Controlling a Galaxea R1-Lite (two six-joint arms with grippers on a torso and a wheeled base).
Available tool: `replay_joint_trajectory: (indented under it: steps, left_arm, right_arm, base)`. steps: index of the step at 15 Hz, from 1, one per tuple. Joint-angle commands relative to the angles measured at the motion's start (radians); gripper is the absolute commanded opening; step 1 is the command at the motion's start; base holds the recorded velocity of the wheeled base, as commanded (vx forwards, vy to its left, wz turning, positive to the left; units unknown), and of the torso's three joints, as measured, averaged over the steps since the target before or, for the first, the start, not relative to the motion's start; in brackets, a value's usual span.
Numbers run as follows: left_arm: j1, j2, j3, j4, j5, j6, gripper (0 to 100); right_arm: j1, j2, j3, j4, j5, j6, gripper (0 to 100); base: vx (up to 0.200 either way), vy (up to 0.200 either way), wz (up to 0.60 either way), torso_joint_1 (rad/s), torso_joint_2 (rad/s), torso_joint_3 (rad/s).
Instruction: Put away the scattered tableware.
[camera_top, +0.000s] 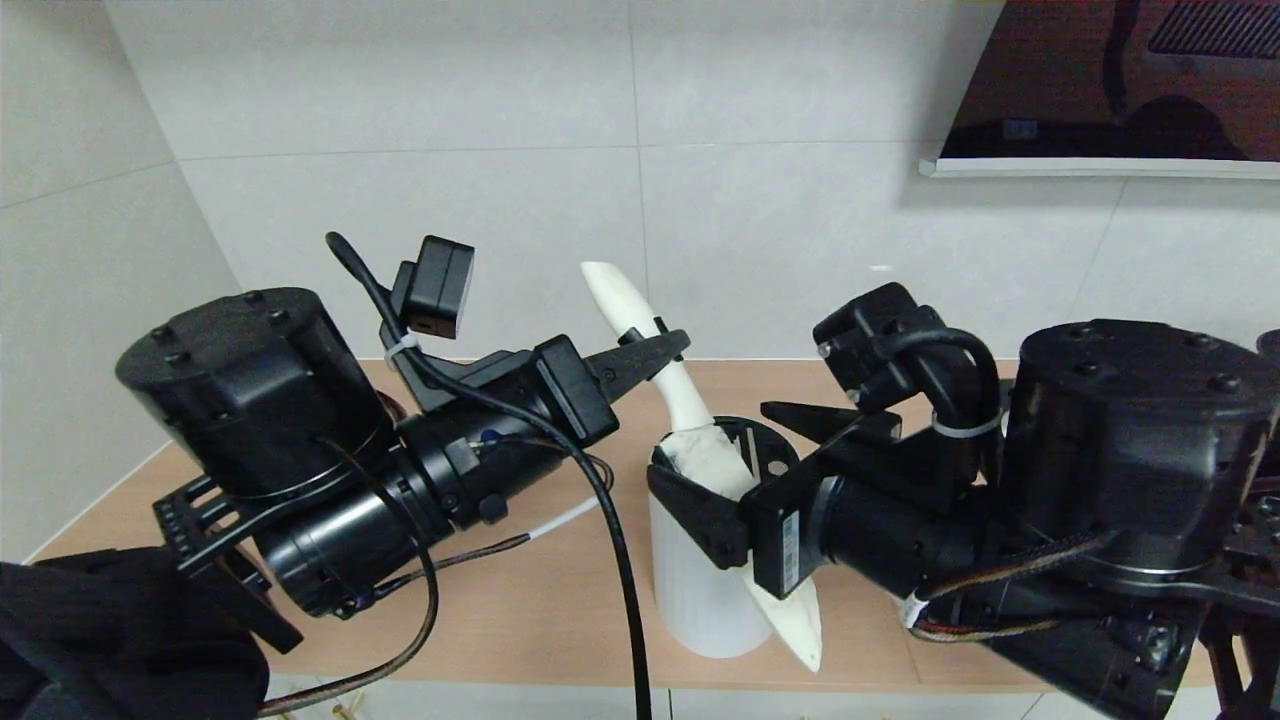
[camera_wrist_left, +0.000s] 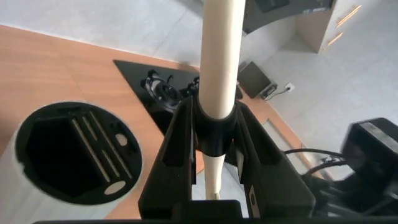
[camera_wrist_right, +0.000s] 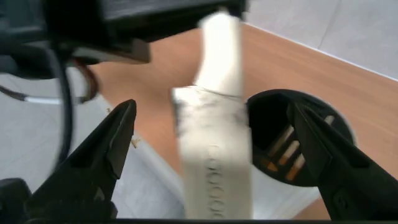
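Site: pale wood countertop (camera_top: 560, 600) against a white tiled wall (camera_top: 500, 150). A white cylindrical holder (camera_top: 700, 610) with a black insert stands near the front edge, thin slots inside.

Left gripper (camera_top: 650, 348) is clamped on the upper shaft of a long white utensil (camera_top: 688, 400), carried tilted in the air. Its lower end hangs in front of the holder, not in it.

Right gripper (camera_wrist_right: 211, 112) is spread wide, one finger either side of the utensil's wrapped middle, no contact seen. Judgement: has just let go of it, handing it over to the left gripper so it can be stood in the holder.
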Motion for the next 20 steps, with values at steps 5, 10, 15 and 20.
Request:
replay_joint_trajectory:
  steps: [5, 10, 15, 20]
  left_arm:
    - [0.015, -0.11, -0.035, 0.113, 0.004, 0.007, 0]
    - [0.027, -0.12, -0.149, 0.304, 0.146, 0.085, 0]
    - [-0.061, -0.107, -0.331, 0.505, 0.316, 0.288, 0]
    - [-0.182, -0.097, -0.374, 0.564, 0.56, 0.455, 0]
  right_arm:
    - [-0.303, -0.153, 0.03, 0.007, 0.034, 0.001, 100]
    - [-0.427, -0.154, 0.096, 0.006, 0.06, 0.014, 100]
    - [-0.429, -0.159, 0.095, 0.006, 0.06, 0.013, 100]
    - [-0.427, -0.16, 0.101, 0.006, 0.055, 0.013, 100]
  base:
    - [0.0, 0.0, 0.0, 0.0, 0.0, 0.0]
    - [0.0, 0.0, 0.0, 0.0, 0.0, 0.0]
    - [0.0, 0.0, 0.0, 0.0, 0.0, 0.0]
    - [0.0, 0.0, 0.0, 0.0, 0.0, 0.0]
